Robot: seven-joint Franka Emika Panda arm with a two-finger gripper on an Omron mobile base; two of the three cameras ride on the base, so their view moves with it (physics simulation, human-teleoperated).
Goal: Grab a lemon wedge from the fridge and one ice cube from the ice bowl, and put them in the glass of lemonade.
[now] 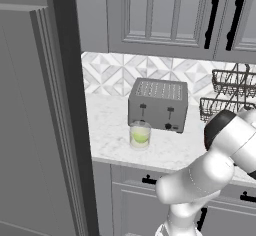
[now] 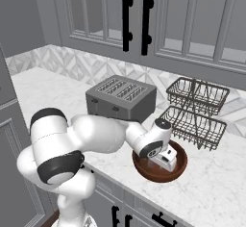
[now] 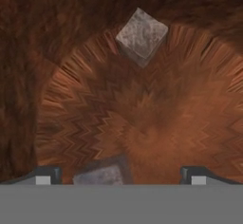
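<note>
I hold my gripper [image 3: 120, 175] wide inside the ice bowl [image 2: 180, 170]; I'd centre on the nearer ice cube [image 3: 102, 174], at seven o'clock, before closing.

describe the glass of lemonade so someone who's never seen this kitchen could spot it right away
Start at the white marble counter under the grey wall cabinets and find the grey toaster against the patterned backsplash. The glass of lemonade stands just in front of the toaster's left corner, near the counter's front edge. It is the only clear tumbler there, with pale yellow-green liquid inside.
</note>
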